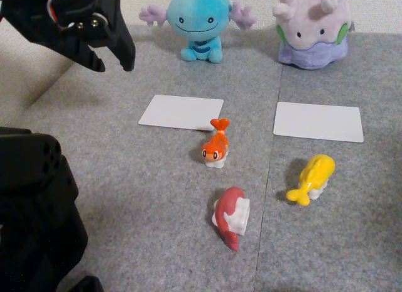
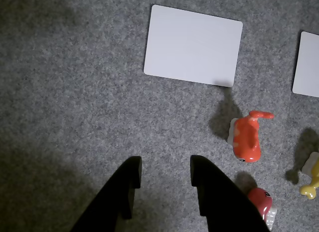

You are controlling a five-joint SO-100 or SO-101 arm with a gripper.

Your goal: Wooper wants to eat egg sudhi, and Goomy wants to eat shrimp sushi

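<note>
Wooper (image 1: 196, 22) sits at the back centre-left and Goomy (image 1: 312, 29) at the back right in the fixed view. The shrimp sushi (image 1: 216, 144) (image 2: 246, 137) stands on the carpet just in front of the left white card (image 1: 181, 112) (image 2: 192, 45). The egg sudhi (image 1: 312, 178) (image 2: 312, 177) lies lower right, below the right white card (image 1: 318, 121) (image 2: 306, 65). My black gripper (image 1: 113, 58) (image 2: 163, 173) hangs open above the carpet at the upper left, well away from the figures, with nothing between its fingers.
A larger red-and-white sushi figure (image 1: 231, 216) (image 2: 261, 203) lies on the grey carpet (image 1: 157, 198) in front of the shrimp one. The arm's black base (image 1: 34, 216) fills the lower left. A seam in the carpet (image 1: 270, 173) runs between the two cards.
</note>
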